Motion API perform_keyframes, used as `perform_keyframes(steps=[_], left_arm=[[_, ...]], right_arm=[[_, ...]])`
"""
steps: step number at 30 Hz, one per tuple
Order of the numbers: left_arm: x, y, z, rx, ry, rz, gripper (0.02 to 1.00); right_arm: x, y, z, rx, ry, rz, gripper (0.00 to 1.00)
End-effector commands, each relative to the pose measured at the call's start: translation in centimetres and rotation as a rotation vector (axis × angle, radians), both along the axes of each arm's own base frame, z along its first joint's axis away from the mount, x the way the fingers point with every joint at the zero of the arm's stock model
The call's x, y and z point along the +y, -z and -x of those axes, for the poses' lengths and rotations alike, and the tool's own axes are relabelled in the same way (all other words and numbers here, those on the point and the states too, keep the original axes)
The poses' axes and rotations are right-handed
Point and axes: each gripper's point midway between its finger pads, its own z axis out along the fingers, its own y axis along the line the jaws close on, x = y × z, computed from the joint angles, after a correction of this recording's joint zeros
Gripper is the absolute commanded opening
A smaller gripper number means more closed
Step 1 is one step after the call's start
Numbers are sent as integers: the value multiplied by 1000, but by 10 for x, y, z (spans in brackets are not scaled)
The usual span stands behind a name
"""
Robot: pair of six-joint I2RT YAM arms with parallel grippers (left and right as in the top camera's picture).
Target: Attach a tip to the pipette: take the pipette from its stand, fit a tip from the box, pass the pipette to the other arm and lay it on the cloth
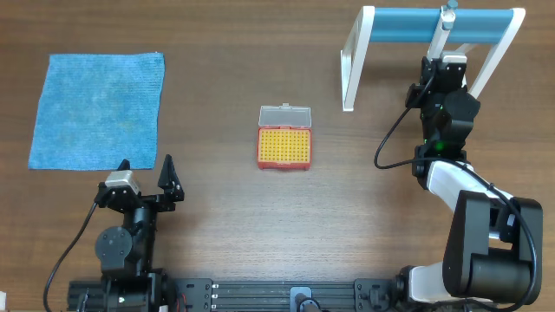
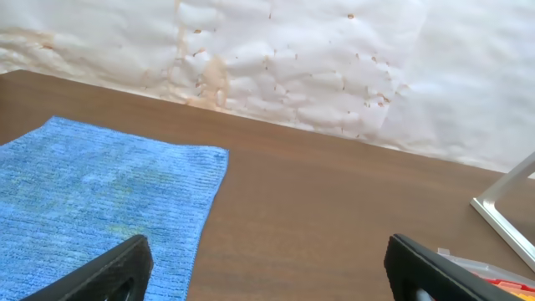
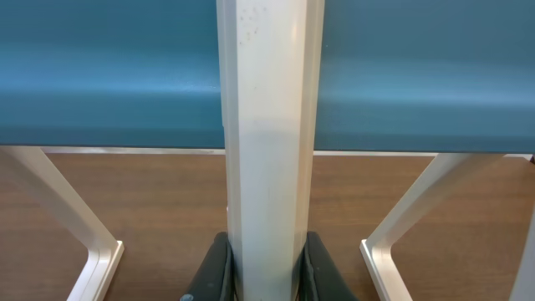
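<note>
The white pipette (image 3: pixel 267 150) hangs upright on the blue bar (image 3: pixel 109 75) of its stand (image 1: pixel 408 24) at the back right. My right gripper (image 3: pixel 266 272) is shut on the pipette's lower body, one dark finger (image 3: pixel 213 267) on each side; from above, the gripper (image 1: pixel 436 68) sits just in front of the bar, with the pipette's top (image 1: pixel 448 12) over it. The orange tip box (image 1: pixel 284 139), lid open, stands mid-table. The blue cloth (image 1: pixel 97 111) lies flat at the back left. My left gripper (image 1: pixel 146 166) stands open near the cloth's front right corner, holding nothing.
The stand's white legs (image 3: pixel 71 217) splay out on both sides of my right gripper. In the left wrist view, the cloth (image 2: pixel 84 192) spreads ahead, the tip box edge (image 2: pixel 481 267) and a stand leg (image 2: pixel 510 209) show far off, and a white wall backs the brown table.
</note>
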Motion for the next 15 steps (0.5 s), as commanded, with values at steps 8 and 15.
perform_keyframes(steps=[8, 15], left_arm=[[2, 1, 0, 5, -12, -17, 899], [2, 1, 0, 5, -12, -17, 901]], right_arm=[[19, -53, 9, -80, -44, 4, 75], [38, -88, 31, -131, -82, 9, 77]])
